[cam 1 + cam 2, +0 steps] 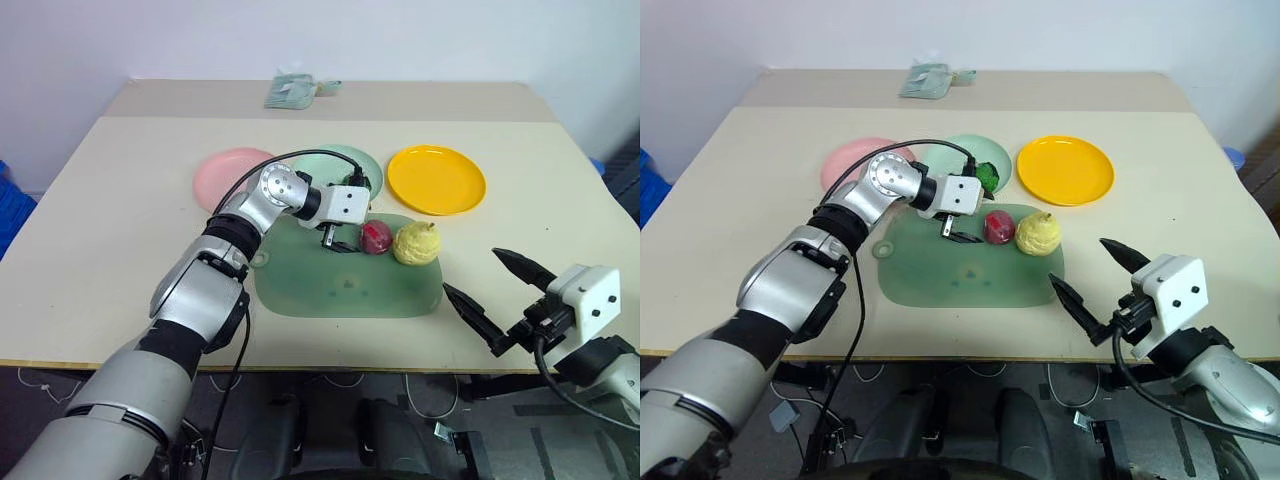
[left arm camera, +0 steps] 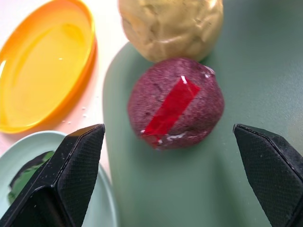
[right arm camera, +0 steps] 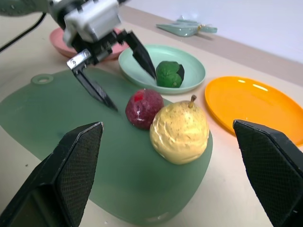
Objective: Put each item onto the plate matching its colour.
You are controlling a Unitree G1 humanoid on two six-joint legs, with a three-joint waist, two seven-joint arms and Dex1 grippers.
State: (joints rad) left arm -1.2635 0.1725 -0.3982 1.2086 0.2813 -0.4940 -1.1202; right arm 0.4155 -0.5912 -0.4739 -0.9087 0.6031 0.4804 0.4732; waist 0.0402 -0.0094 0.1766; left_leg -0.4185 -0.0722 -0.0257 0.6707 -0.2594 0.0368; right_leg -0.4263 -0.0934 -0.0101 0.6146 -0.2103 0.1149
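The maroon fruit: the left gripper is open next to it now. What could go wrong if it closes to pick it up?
1. The maroon fruit touches the yellow pear, so the left gripper closing may push the pear, which might roll off the green mat.
2. The fruit is round, with a glossy strip of red tape; it may slip from the fingers.
3. The mint green plate, holding the leafy ball, lies just behind; a wide swing could knock it.
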